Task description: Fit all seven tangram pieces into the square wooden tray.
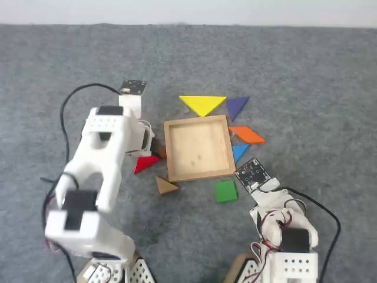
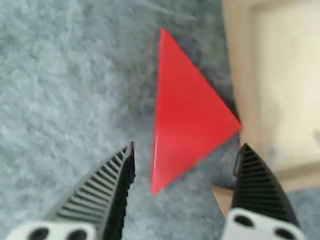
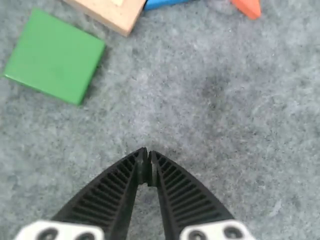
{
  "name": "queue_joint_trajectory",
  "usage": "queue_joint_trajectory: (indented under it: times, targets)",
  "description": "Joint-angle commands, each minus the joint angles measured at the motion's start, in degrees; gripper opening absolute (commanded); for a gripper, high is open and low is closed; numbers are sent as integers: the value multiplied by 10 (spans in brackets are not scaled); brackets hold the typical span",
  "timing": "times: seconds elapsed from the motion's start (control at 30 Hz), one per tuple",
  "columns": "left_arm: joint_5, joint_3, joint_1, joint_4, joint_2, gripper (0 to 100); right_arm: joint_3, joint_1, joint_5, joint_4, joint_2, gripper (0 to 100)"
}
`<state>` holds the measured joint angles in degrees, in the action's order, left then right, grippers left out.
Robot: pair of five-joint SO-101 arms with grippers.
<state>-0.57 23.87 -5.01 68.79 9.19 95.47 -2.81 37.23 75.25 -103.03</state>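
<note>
Left tool [image 2: 188, 146] open over red triangle [image 2: 185, 110] beside tray [image 1: 200, 173]. Right tool [image 3: 148, 151] closed above carpet [image 3: 225, 100]. Tray floor shows bare wood.

At surface [image 1: 306, 71] centre: wooden tray [image 1: 169, 154]. Behind, toward far edge: large triangle [image 1: 202, 104], medium triangle [image 1: 237, 107]. Right: parallelogram [image 1: 247, 135], small triangle [image 1: 239, 151]. Before, toward near edge: square [image 1: 225, 191]. Left: second large triangle [image 1: 145, 163], second small triangle [image 1: 165, 186].

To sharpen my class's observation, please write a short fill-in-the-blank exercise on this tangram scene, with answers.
1. The triangle under the open left gripper is coloured ___.
2. The right gripper, over bare carpet, is ___.
3. The number of pieces inside the tray is ___.
4. The square near the tray is coloured ___.

Answers: red; shut; zero; green.
</note>
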Motion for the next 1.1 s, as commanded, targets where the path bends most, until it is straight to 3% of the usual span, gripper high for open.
queue_joint_trajectory:
  times: [0.0, 0.1, 0.3, 0.53, 0.77, 1.07]
  targets:
    - [3, -77, -18, 14, 50, 310, 10, -4, 6, 7, -5, 9]
    - [-1, -109, -32, 15, 87, 309, 10, -4, 6, 7, -5, 9]
    - [-84, -149, -62, 11, 105, 309, 10, -4, 6, 7, -5, 9]
    - [-137, -166, -45, 5, 106, 309, 10, -4, 6, 7, -5, 9]
    - [-139, -161, -24, -24, 107, 310, 10, -3, 6, 7, -5, 9]
    - [-134, -173, -30, 55, 169, 309, 10, -3, 6, 7, -5, 9]
